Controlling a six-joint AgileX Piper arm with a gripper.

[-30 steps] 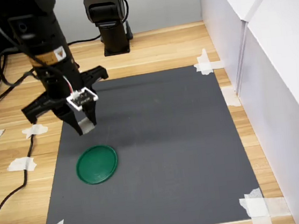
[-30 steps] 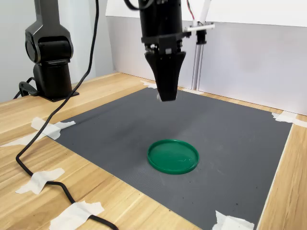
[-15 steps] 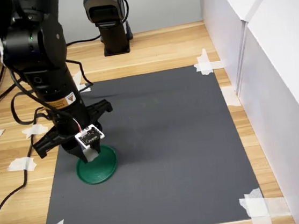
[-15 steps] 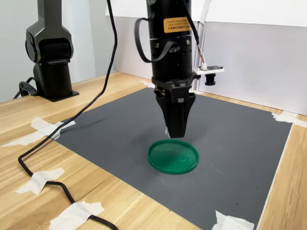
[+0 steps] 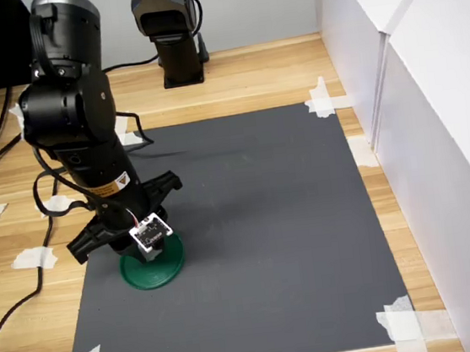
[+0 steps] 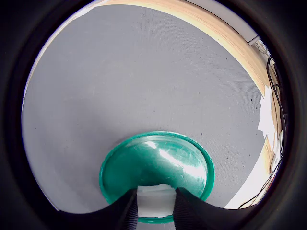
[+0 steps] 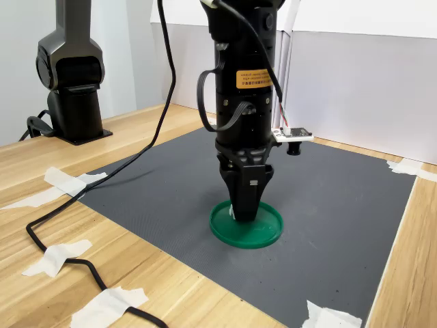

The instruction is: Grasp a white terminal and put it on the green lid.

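Observation:
The green lid (image 5: 168, 270) (image 7: 265, 232) lies on the grey mat (image 5: 265, 215) near the first exterior view's lower left. My gripper (image 7: 245, 213) (image 5: 139, 255) points straight down with its tips just inside the lid's rim. In the wrist view the white terminal (image 6: 154, 197) sits pinched between the two dark fingers (image 6: 123, 211), right over the lid's (image 6: 158, 158) green surface. The gripper (image 6: 154, 211) is shut on it. Whether the terminal touches the lid cannot be told.
A second black arm base (image 5: 169, 30) (image 7: 68, 75) stands on the wooden table behind the mat. White panels (image 5: 411, 79) wall the first exterior view's right. A black cable (image 7: 61, 219) and pieces of white tape (image 5: 34, 258) lie beside the mat.
The arm came down and forward from high above the mat to the green lid, carrying the white terminal. The lid stayed put.

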